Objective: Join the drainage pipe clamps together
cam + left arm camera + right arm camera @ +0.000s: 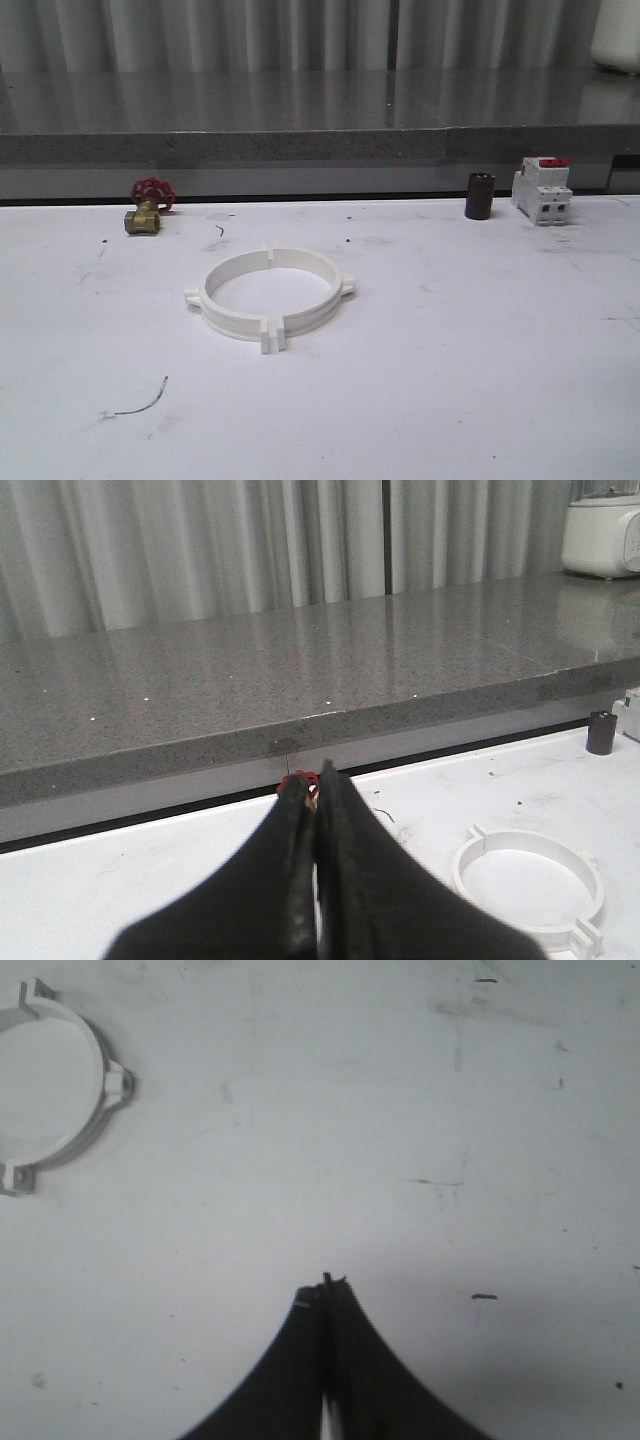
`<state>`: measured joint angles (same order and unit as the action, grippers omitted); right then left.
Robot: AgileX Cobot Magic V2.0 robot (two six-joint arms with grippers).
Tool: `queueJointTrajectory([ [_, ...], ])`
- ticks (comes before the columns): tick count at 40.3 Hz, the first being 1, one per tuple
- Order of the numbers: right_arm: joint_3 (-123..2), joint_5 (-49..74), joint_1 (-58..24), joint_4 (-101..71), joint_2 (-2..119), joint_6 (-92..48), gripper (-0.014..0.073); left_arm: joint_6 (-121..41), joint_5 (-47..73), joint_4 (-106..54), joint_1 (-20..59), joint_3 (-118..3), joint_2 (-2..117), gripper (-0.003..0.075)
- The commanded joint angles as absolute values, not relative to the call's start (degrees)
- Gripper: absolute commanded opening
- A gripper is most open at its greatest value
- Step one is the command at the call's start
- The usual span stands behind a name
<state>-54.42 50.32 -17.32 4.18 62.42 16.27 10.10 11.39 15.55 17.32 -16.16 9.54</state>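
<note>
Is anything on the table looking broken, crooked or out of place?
Nothing stands out. The two clamp halves lie flat as one closed ring, end tabs together. The valve, black cylinder and breaker stand along the table's far edge.

A: What's the room like?
B: White table [480, 380] up front, scuffed w/ dark marks. Behind it a grey speckled counter [300, 130], glossy top.
A: Back wall?
B: Pale pleated curtain [200, 540] across the whole bkgd. White appliance [603, 535] on the counter's far right corner. Light's soft, even.
</note>
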Motion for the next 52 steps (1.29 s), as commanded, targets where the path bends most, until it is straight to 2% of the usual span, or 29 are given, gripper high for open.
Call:
queueJointTrajectory([
  [1,-48.21,42.23,-16.88,8.52,54.19,15.58,-0.0063,10.10,6.60,15.64,17.21,-17.78,10.06,-0.0020],
  [9,-33.26,37.01,-16.93,15.01,36.83,15.58,-0.0063,10.10,6.60,15.64,17.21,-17.78,10.06,-0.0020],
  [16,-27.18,34.25,-16.94,15.06,21.28,15.58,-0.0063,10.10,6.60,15.64,17.21,-17.78,10.06,-0.0020],
  [23,-23.37,30.57,-16.94,15.12,10.94,15.58,-0.0063,10.10,6.60,15.64,17.21,-17.78,10.06,-0.0020],
  [52,-23.09,29.14,-16.94,15.12,8.27,15.58,-0.0063,10.10,6.60,15.64,17.21,-17.78,10.06,-0.0020],
])
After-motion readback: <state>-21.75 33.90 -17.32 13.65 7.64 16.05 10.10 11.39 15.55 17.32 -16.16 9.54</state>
